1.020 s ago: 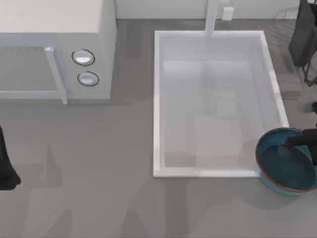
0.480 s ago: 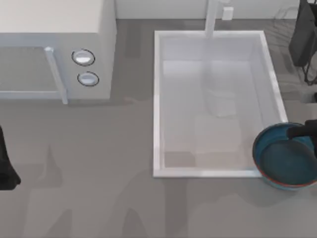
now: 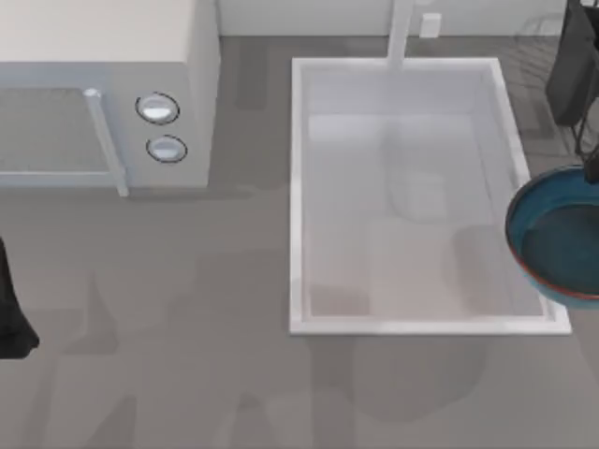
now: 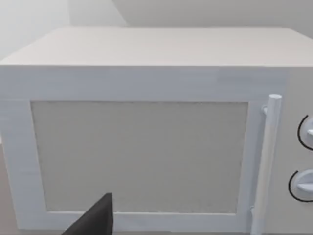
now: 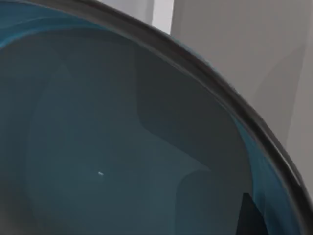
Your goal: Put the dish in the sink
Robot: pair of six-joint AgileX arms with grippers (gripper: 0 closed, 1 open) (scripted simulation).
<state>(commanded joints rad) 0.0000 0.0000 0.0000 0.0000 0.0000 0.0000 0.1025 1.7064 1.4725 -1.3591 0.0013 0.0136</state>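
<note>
Top view, near edge of the grey table (image 3: 187, 374): the left arm's dark gripper (image 3: 11, 313) sits parked at the table's left edge, well apart from everything else; whether its fingers are open or closed cannot be told; in the left wrist view one dark fingertip (image 4: 95, 220) points toward the white box-shaped microwave (image 4: 146, 132), with its grey door panel, upright bar handle (image 4: 266, 161) and two round knobs.

Right side: the round, deep teal-blue dish (image 3: 560, 234) with a thin reddish-brown rim line hangs lifted at the picture's right edge, overlapping the right rim of the sink; it casts a soft shadow on the basin floor and on the table in front of the sink; part of the dish runs out of frame; the right wrist view looks into the dish's teal interior (image 5: 122, 147), its dark rim curving across.

The right arm's gripper (image 3: 591, 171) is a dark shape at the dish's far rim; its finger state cannot be told.

Middle to far: the large white rectangular sink (image 3: 298, 187) with raised rim; its white faucet post (image 3: 401, 33) stands at the far rim; the microwave stands far left.
</note>
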